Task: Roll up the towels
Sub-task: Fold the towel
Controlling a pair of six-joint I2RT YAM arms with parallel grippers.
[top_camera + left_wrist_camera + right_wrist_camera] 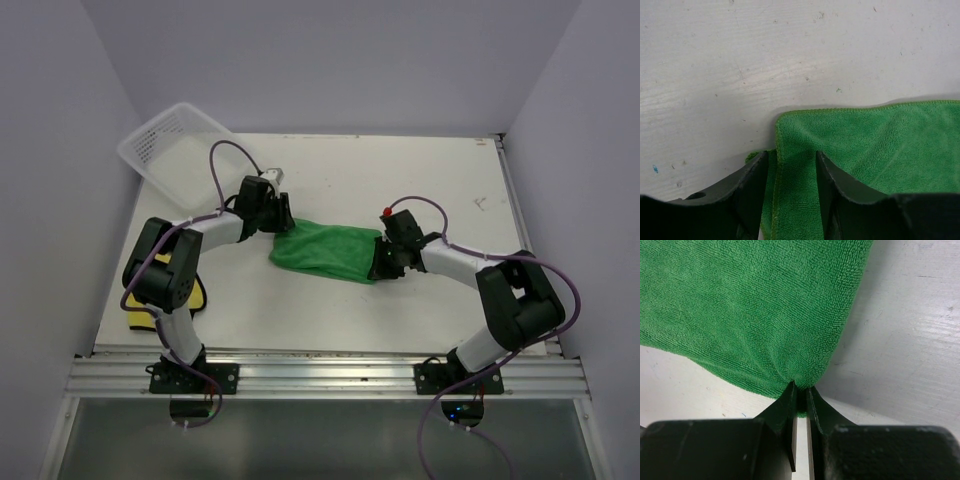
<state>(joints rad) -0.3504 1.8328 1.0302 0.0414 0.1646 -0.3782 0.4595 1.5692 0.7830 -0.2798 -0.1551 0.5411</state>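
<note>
Light is soft, even and fairly bright from overhead: in the top view the table (330,300) reads pale and glare-free, with only a faint shadow hugging the green towel (325,250). In the left wrist view the towel throws a thin, soft shadow on the table just ahead of the left gripper (791,157), whose dark fingers (750,190) look slightly blurred while the weave ahead is sharp. The right wrist view is crisp at the cloth just ahead of the right gripper (801,389), with a broad grey shadow to that gripper's right and its black body underexposed.
</note>
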